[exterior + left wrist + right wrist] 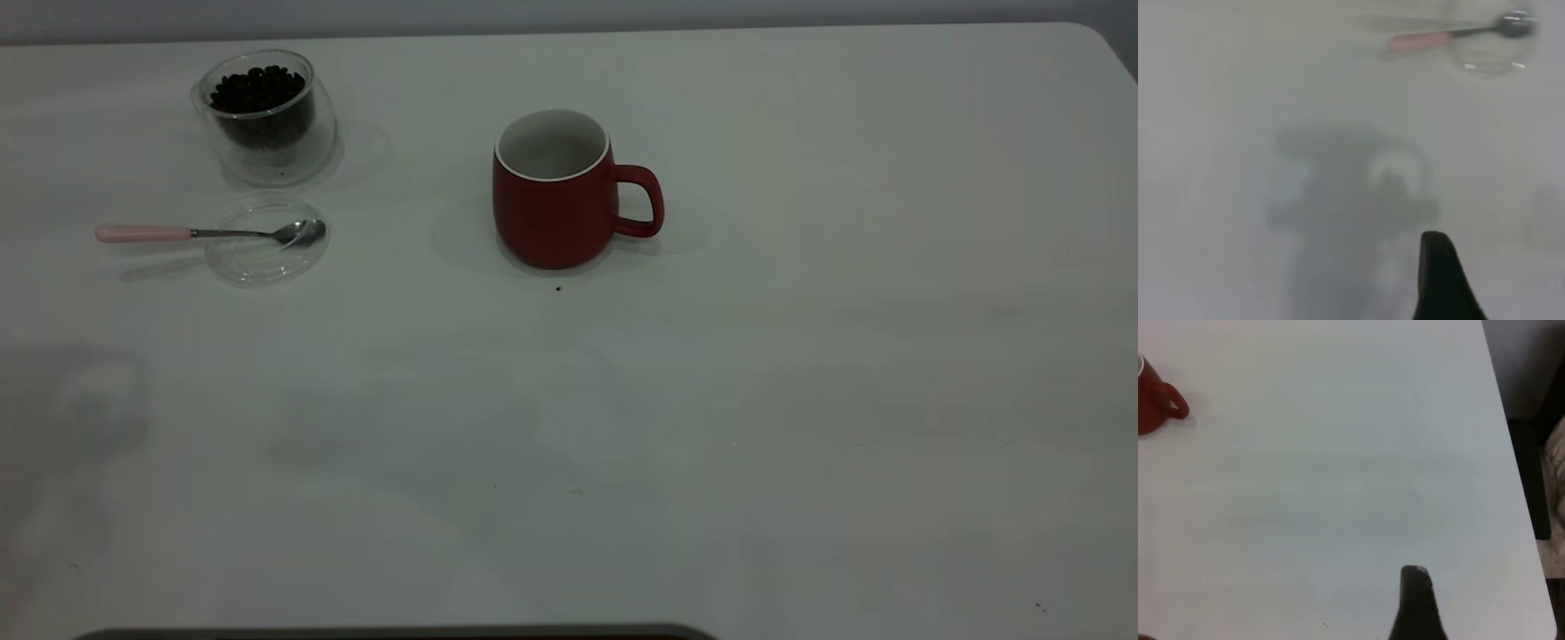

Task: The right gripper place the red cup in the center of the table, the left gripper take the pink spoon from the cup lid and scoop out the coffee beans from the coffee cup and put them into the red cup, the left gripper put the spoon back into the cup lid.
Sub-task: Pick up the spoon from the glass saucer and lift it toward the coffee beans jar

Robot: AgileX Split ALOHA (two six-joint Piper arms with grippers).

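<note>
Red cup (556, 203) already stands upright near the table's (800, 400) centre, empty as far as you can see. Spoon (213, 234) rests across the lid (267, 240), beans (258, 89) unscooped. Your left gripper (1441, 280) hovers well short of it, right gripper (1418, 603) well clear of the cup; neither's grip state shows.

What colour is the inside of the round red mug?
White, like its rim; the rounded dark red ceramic mug shows best in the exterior view.

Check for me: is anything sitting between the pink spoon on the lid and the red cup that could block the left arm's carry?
Nothing visible. The pink spoon lies across the cup lid, and only bare table separates it from the red cup. The coffee cup stands behind the lid, off that line. The left gripper hangs over bare table.
</note>
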